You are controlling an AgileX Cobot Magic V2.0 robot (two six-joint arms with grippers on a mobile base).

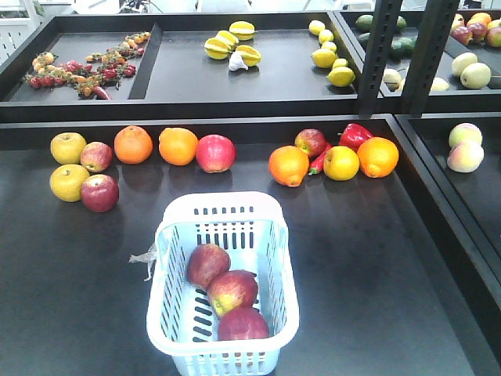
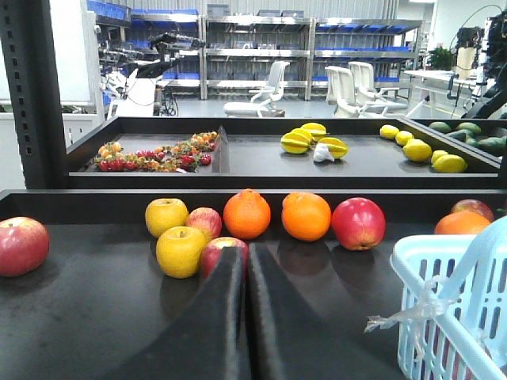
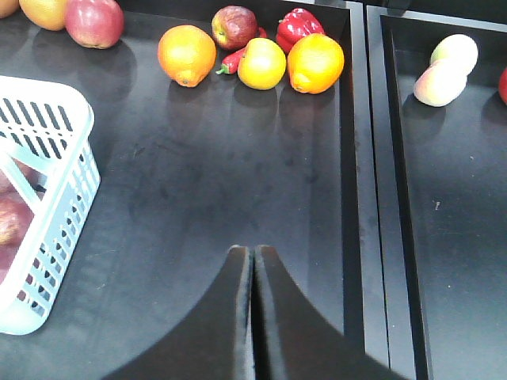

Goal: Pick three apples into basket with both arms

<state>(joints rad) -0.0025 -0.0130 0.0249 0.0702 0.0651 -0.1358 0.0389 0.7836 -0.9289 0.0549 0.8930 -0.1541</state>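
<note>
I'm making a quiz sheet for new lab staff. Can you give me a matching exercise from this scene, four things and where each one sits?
Things:
1. three apples
2. red pepper
3. yellow star fruits
4. left hand

Places or states:
A. on the rear upper tray
B. shut, holding nothing
C. inside the basket
D. behind the lemon and orange on the right

Pairs: 1-C, 2-D, 3-A, 4-B

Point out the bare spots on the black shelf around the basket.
Bare shelf lies right of the basket up to the divider, and left of it below the yellow apples. Crowded: the back fruit row around the oranges, and the basket itself, holding three apples.
</note>
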